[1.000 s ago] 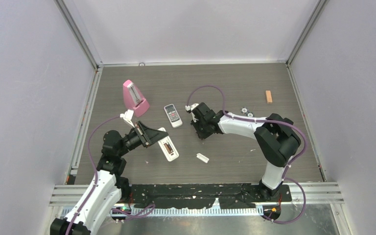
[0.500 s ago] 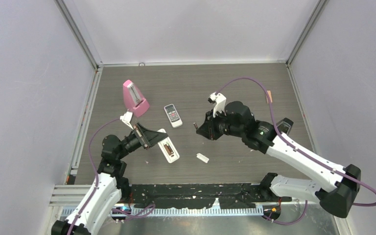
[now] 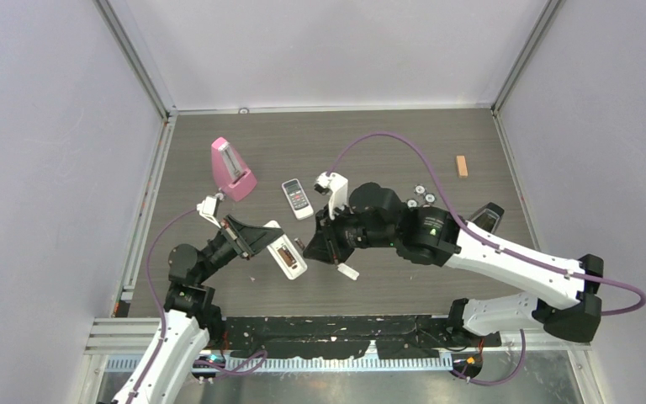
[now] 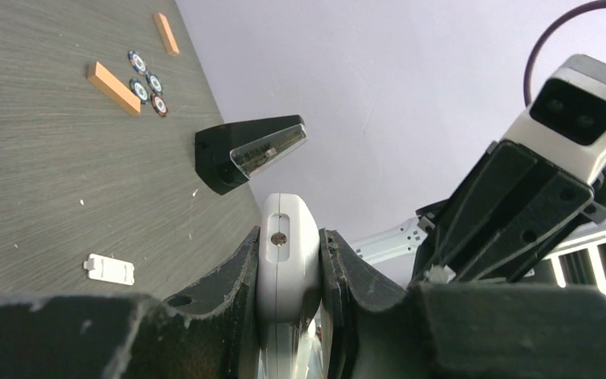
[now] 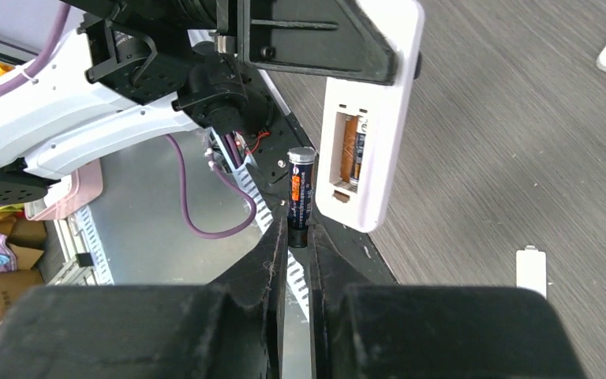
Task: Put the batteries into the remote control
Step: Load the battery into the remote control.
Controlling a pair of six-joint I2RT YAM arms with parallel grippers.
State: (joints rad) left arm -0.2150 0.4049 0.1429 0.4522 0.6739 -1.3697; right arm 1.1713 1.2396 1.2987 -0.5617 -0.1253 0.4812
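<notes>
Over the table point(image 3: 387, 151) near the left arm, the remote control point(image 5: 371, 118) is being clamped by the left end effector point(image 4: 287, 272). A battery point(image 5: 301, 185) is being pinched by the right end effector point(image 5: 298, 229) just beside the open bay point(image 5: 349, 150), with its long axis being kept parallel to the slot.

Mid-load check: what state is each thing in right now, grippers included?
remote control: battery bay open, loaded battery inside.
held battery: tilted well over, beside the bay, not yet inserted.
battery cover: off, lying flat on the table.
left gripper: shut on remote control.
right gripper: shut on held battery.
</notes>
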